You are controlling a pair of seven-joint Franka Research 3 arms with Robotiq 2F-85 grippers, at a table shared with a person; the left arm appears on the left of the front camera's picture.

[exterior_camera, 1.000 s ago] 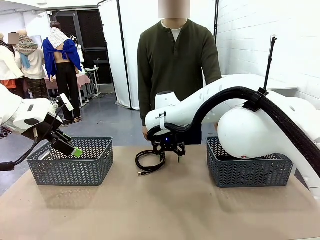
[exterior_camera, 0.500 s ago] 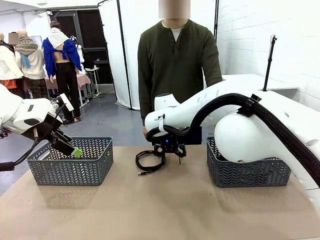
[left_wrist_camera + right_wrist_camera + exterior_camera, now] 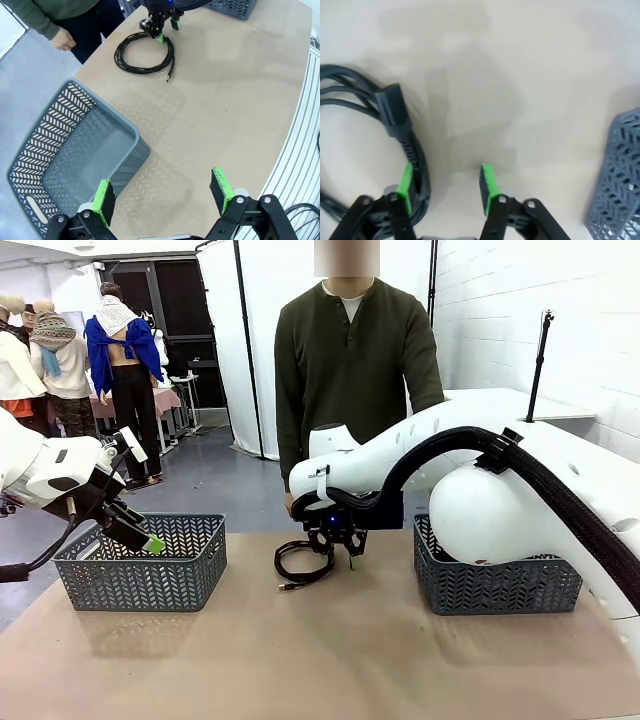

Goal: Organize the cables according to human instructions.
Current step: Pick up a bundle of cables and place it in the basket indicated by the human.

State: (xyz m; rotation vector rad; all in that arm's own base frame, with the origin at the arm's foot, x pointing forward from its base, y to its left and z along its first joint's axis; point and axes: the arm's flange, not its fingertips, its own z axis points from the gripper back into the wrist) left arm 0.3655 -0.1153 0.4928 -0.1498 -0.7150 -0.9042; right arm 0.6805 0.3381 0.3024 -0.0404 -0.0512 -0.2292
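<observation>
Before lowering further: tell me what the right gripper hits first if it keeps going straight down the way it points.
Most likely the table. The right gripper points down at bare tabletop between its pads, with the coiled cable against one finger's side. Depth is unclear, so that finger might graze the cable first.

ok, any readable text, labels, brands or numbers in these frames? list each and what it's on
None readable.
White tag on the left arm: blank at this size, nothing legible.
Cable: no markings to be seen.
Left basket and right basket: lattice pattern, no label.
Table: no print.
</observation>
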